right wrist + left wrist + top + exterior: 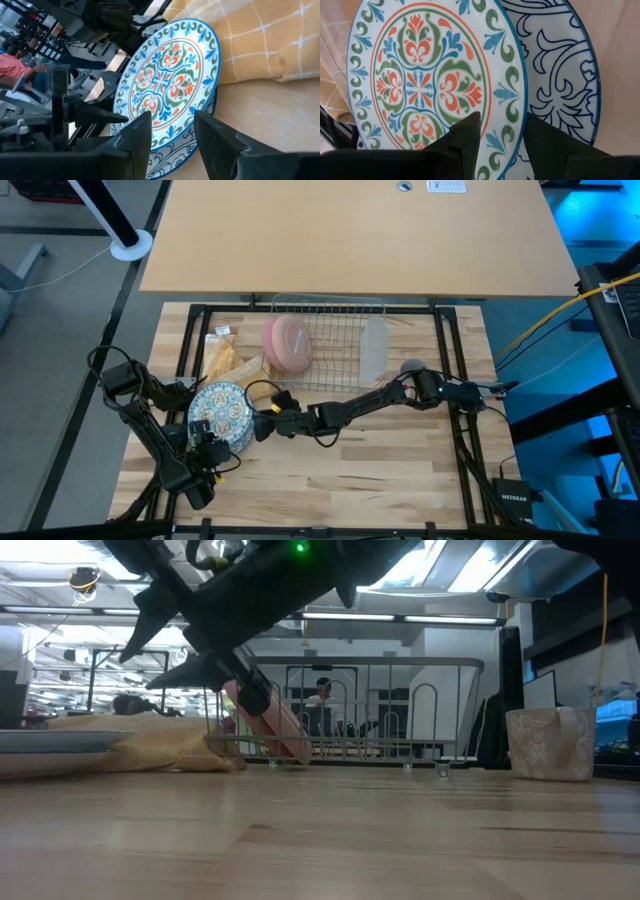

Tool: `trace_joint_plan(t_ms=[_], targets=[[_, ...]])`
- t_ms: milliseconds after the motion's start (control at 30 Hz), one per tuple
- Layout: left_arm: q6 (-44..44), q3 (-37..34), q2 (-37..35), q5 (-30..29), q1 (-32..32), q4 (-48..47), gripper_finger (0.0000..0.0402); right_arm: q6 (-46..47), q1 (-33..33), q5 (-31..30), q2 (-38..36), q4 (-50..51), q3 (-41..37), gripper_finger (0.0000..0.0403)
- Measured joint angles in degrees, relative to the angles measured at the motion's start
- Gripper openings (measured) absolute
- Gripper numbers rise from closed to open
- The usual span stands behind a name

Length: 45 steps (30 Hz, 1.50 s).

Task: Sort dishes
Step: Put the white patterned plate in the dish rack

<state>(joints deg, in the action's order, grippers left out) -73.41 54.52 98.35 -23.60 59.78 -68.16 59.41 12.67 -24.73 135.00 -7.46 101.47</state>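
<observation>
A plate with a blue, green and orange pattern (222,412) lies face up on a second plate with blue line drawings (560,75), at the table's left. Both plates partly rest on the yellow-tan cloth (225,360). My left gripper (502,130) is open above the top plate's near rim, one finger over its face and one outside it. My right gripper (172,122) is open at the plate's right rim, which shows between its fingers. Pink dishes (287,342) stand on edge in the wire rack (330,340). A small beige mug (411,367) stands right of the rack.
The silver wire rack stands at the table's far middle and also holds a clear pale dish (372,348). My right arm (380,395) stretches across the table's middle from the right. A larger tan tabletop (350,230) lies beyond the far edge. Bare wood lies near and to the right.
</observation>
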Motion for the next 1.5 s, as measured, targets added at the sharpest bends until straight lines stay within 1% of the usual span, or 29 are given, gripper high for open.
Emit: trace_joint_plan(t_ms=[200,333,567,667,733,800,933,1200,1300,1500], targets=[[0.4,0.0,0.0,-0.2,0.0,0.0,0.0136,5.4,0.1,0.6,0.0,2.1,0.0,0.0154],[0.4,0.0,0.0,-0.2,0.0,0.0,0.0136,8.4,1.0,1.7,0.0,1.8,0.0,0.0154],[0.4,0.0,0.0,-0.3,0.0,0.0,0.0136,12.8,2.5,-1.6,0.0,1.5,0.0,0.0153],[0.4,0.0,-0.1,-0.3,0.0,0.0,0.0136,15.0,2.7,-1.5,1.1,-0.8,0.0,0.0153],[0.4,0.0,-0.1,-0.3,0.0,0.0,0.0136,17.0,2.7,-1.1,2.6,-4.1,0.1,0.0153],[0.4,0.0,-0.1,-0.3,0.1,0.0,0.0136,18.2,2.7,0.3,4.0,-6.9,0.1,0.0153],[0.4,0.0,-0.1,-0.3,0.1,0.0,0.0136,18.4,2.3,0.3,4.9,-8.4,0.0,0.0153],[0.4,0.0,-0.1,-0.4,0.1,0.0,0.0136,19.4,-0.9,0.1,4.9,-6.9,0.1,0.0153],[0.4,0.0,-0.1,-0.8,0.1,0.1,0.0136,20.6,-1.2,1.0,4.9,-5.4,0.1,0.0153],[0.4,0.1,-0.1,-1.5,0.1,0.1,0.0136,21.2,-1.6,0.4,4.9,-5.1,0.1,0.0153]])
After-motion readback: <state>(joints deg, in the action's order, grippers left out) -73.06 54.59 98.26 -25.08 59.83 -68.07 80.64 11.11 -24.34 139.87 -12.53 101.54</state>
